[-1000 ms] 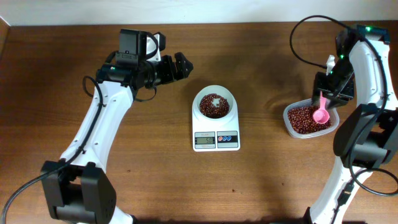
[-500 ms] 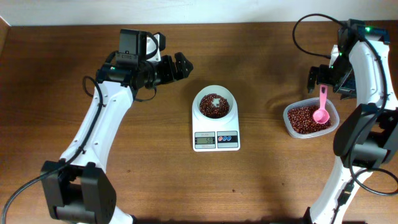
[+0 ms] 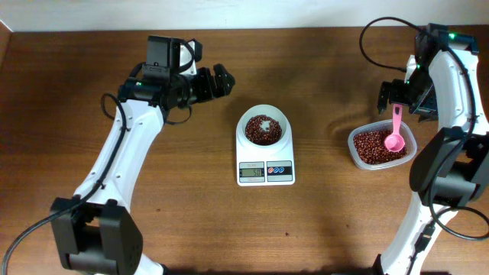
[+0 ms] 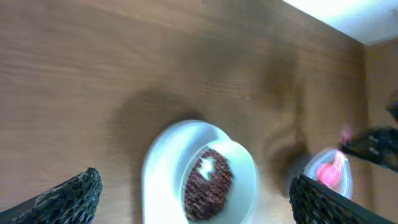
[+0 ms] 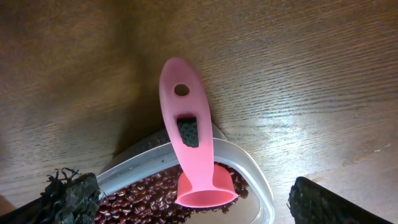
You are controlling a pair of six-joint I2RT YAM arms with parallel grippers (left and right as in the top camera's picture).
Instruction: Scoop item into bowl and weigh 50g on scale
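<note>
The brown wooden table (image 3: 191,214) carries two things directly. The white kitchen scale (image 3: 265,173) sits well apart from the left pincer (image 3: 223,81), lower in the overhead view. The clear plastic tub (image 3: 354,147) sits just below the right pincer (image 3: 393,98).

Bowl (image 3: 244,124): one.
Scale (image 3: 265,173): one.
Beans (image 3: 263,132): too many to count, lying in two heaps.
Clear tub (image 3: 353,145): one.
Pink scoop (image 3: 395,137): one.
Robot arms: two, left arm (image 3: 126,141) and right arm (image 3: 461,84).
</note>
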